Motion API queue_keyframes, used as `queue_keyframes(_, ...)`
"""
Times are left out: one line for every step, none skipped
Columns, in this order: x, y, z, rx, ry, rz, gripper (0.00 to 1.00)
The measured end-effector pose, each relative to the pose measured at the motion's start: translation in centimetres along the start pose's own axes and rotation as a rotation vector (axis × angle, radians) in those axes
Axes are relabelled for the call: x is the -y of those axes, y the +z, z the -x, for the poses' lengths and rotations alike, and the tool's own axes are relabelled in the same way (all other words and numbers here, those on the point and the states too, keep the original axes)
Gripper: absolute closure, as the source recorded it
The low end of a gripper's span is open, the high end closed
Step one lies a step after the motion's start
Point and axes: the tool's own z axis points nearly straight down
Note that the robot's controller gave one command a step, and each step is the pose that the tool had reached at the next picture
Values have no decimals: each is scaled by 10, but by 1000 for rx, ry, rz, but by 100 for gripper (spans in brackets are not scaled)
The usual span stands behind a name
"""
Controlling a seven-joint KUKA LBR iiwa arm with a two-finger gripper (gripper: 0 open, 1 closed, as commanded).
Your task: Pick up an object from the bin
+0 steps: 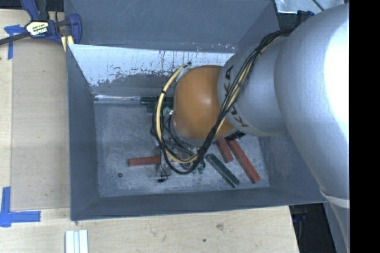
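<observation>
Gripper [162, 173] sits low over the front floor of the bin [83, 145], beneath the orange wrist cover [196, 104] and its cables; whether it is released or clenched I cannot tell; a reddish-brown flat stick [142, 161] lies just beside it, leftward; red sticks [244, 161] and a dark green stick [224, 173] lie rightward.

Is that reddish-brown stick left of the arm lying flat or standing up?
Lying flat: the reddish-brown stick stretches lengthwise along the floor of the grey metal bin.

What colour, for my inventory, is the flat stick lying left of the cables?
Reddish-brown stick; camera view.
</observation>
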Motion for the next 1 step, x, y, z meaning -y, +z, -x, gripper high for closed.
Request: queue_keyframes(-29,-135,42,9,-277,0,100)
